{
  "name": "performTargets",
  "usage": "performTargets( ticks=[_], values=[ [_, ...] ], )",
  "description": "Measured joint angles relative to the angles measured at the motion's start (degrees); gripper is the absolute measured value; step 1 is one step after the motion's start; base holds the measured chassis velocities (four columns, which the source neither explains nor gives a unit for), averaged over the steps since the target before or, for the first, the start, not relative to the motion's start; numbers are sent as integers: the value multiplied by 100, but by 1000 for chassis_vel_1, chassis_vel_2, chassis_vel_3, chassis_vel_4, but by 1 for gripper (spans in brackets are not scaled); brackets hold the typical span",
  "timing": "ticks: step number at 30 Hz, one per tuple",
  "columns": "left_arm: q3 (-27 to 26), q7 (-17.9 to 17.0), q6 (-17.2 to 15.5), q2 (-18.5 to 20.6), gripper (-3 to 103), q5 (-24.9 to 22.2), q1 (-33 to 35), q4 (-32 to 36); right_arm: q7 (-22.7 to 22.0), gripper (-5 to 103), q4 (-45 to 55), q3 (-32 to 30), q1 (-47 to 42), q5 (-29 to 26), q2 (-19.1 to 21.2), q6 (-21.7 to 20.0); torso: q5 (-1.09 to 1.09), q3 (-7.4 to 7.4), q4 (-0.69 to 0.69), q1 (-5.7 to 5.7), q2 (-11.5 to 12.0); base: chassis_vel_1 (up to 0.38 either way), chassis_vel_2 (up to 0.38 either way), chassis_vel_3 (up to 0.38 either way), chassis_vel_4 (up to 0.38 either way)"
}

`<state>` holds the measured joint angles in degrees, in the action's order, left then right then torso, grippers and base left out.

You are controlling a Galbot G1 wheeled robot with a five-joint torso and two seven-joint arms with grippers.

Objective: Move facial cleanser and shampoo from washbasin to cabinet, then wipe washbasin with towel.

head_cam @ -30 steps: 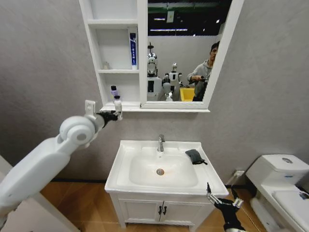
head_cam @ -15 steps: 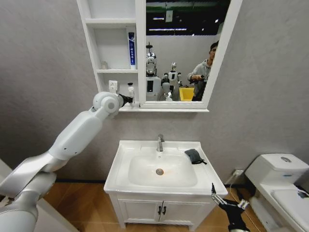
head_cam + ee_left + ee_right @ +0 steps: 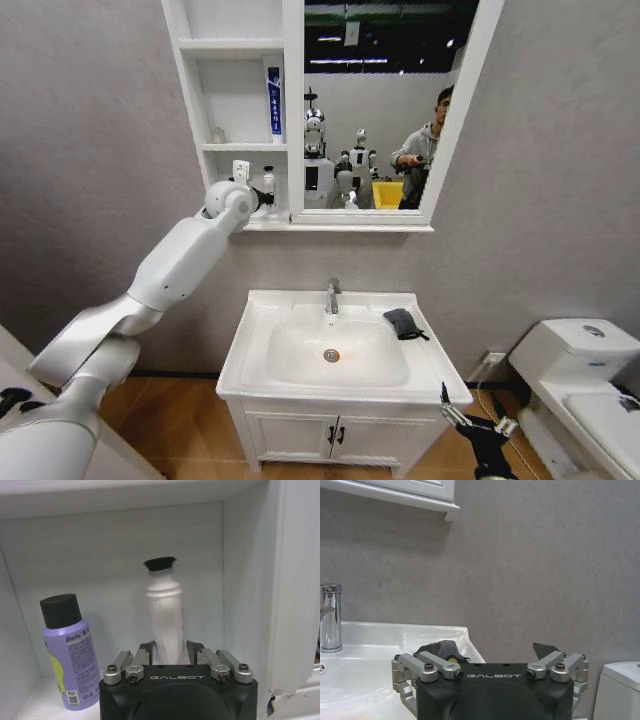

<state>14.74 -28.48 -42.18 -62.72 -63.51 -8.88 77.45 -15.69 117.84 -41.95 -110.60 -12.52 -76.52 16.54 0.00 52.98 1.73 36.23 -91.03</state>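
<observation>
My left gripper (image 3: 266, 192) reaches into the bottom compartment of the white cabinet (image 3: 245, 147). It is opening around a white bottle with a black cap (image 3: 165, 615), which stands upright between the fingers (image 3: 146, 650); I cannot tell whether it is the shampoo or the facial cleanser. A purple bottle with a black cap (image 3: 70, 655) stands beside it on the same shelf. The dark towel (image 3: 403, 322) lies on the back right rim of the washbasin (image 3: 250, 330). My right gripper (image 3: 470, 415) hangs open, low off the basin's front right corner.
A blue tube (image 3: 275, 100) stands on the middle shelf beside the mirror (image 3: 380, 100). A chrome tap (image 3: 333, 296) rises behind the bowl. Under the basin is a two-door vanity (image 3: 335, 435), and a white toilet (image 3: 580, 360) stands to the right.
My left arm has carried the white bottle rightwards and into the bottom compartment, next to the purple bottle. The right gripper has sunk slightly.
</observation>
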Motion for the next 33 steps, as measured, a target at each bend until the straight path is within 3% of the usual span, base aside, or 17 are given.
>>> performTargets(
  ticks=[7,9,10,12,13,15,16,19,20,22,23,25,26,28,30,32,33],
  values=[
    [-102,-5,28,198,60,-45,251,268,1,100,16,-8,-7,-9,4,5,0,0,0,0,0,0,0,0,0],
    [-176,104,193,485,76,-139,551,724,-8,100,51,7,-3,2,-1,-7,-1,0,1,0,0,0,0,0,0],
    [-176,104,193,485,76,-139,551,724,-8,100,51,7,-3,2,-1,-7,-1,0,1,0,0,0,0,0,0],
    [-406,746,759,1040,86,-37,1226,1438,-126,100,52,15,34,78,-27,-19,-2,0,2,0,0,0,0,0,0],
    [-406,746,759,1040,86,-37,1226,1438,-126,100,52,15,34,78,-27,-19,-2,0,2,0,0,0,0,0,0],
    [-651,1196,1280,1608,97,276,1877,2032,-179,100,51,14,34,82,-44,-21,-4,0,-4,0,0,0,0,0,0],
    [-651,1196,1280,1608,97,276,1877,2032,-179,100,51,14,34,82,-44,-21,-4,0,-4,0,0,0,0,0,0],
    [-1741,1665,2110,2378,100,1091,3883,3167,-184,100,53,27,-36,112,-61,-4,-5,-1,-3,-2,0,0,0,0,0],
    [-1741,1665,2110,2378,100,1091,3883,3167,-184,100,53,27,-36,112,-61,-4,-5,-1,-3,-2,0,0,0,0,0],
    [-2761,1666,2300,2550,100,1469,5401,3718,-196,100,58,19,40,67,-85,-22,0,-2,2,-2,-1,0,0,0,0],
    [-2761,1666,2300,2550,100,1469,5401,3718,-196,100,58,19,40,67,-85,-22,0,-2,2,-2,-1,0,0,0,0],
    [-3914,1690,2445,2544,100,1897,7117,4165,-234,100,46,-4,186,-54,-43,-90,-1,-1,0,-1,-1,0,0,0,0],
    [-3914,1690,2445,2544,100,1897,7117,4165,-234,100,46,-4,186,-54,-43,-90,-1,-1,0,-1,-1,0,0,0,0],
    [-4817,1756,2578,2193,100,2329,8695,4547,-252,100,31,-3,308,-124,3,-151,-1,-1,-3,-1,-1,0,0,0,0],
    [-5080,1778,2621,1984,100,2492,9143,4671,-257,100,31,11,342,-148,11,-177,-1,-1,-3,-1,-1,0,0,0,0],
    [-5617,1864,2795,1173,100,3042,10280,5088,-245,100,35,76,389,-203,37,-250,0,-1,-2,-2,-1,0,0,0,0],
    [-5617,1864,2795,1173,100,3042,10280,5088,-245,100,35,76,389,-203,37,-250,0,-1,-2,-2,-1,0,0,0,0]
  ],
)
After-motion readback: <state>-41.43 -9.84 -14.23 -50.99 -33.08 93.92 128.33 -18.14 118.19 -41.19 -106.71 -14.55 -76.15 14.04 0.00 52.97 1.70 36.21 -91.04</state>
